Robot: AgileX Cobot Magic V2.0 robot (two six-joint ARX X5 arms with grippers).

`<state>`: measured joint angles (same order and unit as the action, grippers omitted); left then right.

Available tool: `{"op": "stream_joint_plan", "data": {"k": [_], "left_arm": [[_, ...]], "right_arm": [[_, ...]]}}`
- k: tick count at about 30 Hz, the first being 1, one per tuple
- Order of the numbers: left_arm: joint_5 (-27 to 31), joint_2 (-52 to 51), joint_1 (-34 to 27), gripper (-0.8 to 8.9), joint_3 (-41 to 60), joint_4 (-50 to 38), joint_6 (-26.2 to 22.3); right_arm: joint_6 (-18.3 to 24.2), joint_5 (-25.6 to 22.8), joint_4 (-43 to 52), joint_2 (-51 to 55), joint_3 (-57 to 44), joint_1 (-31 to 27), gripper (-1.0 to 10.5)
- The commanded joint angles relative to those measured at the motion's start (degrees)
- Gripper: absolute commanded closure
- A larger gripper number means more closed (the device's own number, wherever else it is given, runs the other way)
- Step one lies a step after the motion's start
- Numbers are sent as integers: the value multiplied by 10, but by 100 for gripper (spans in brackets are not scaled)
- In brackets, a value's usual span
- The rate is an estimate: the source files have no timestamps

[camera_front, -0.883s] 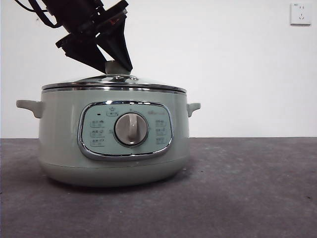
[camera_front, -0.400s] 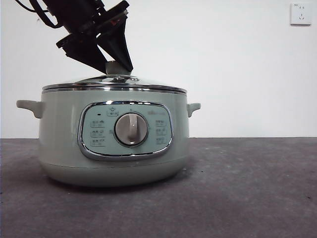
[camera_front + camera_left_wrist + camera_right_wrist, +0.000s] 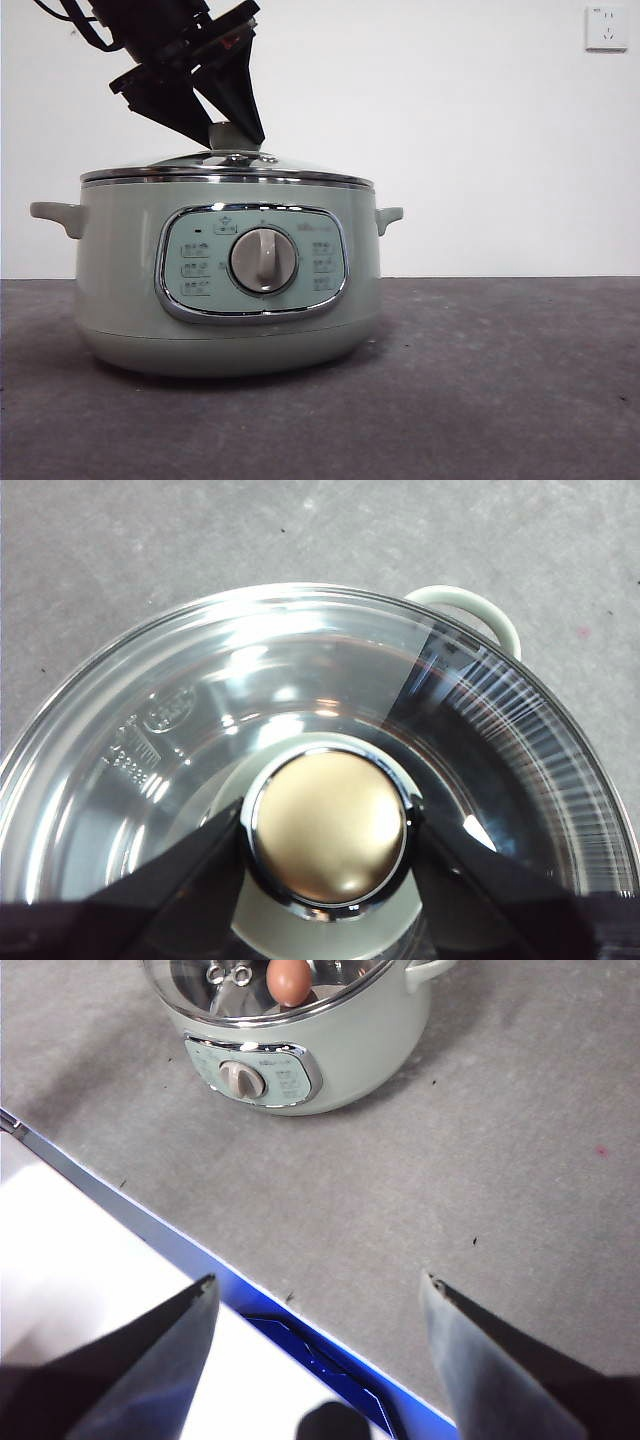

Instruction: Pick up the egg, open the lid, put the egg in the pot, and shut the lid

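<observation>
pot: we see the sage-green pot [image 3: 228,290] standing on the grey table [image 3: 500,390], its dial facing the front camera.
lid: the glass lid [image 3: 228,170] sits level on the pot's rim.
left gripper: we see the left gripper [image 3: 328,830] above the pot, its jaws clamped on either side of the lid's knob [image 3: 328,825].
egg: the egg [image 3: 289,979] lies inside the pot, visible through the glass from the right wrist.
right gripper: the right gripper [image 3: 318,1295] hangs well away from the pot, jaws spread wide, grasping nothing.
</observation>
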<state>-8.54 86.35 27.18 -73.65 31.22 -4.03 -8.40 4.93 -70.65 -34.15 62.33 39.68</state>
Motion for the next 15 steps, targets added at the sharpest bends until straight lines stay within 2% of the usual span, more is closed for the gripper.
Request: {"op": "stream_joint_plan", "data": {"k": [1,5,7,15], "left_arm": [[10,8,-2,762,7,26,4],[7,8,-2,542,7,28,4],[7,8,-2,464,7,28,4],[7,7,-5,459,4,21,4]], "right_arm": [[-6,0,4,0,-5,1,604],[-6,0,4,0,-5,1,604],[-6,0,4,0,-5,1,604],[-6,0,4,0,-5,1,604]]}}
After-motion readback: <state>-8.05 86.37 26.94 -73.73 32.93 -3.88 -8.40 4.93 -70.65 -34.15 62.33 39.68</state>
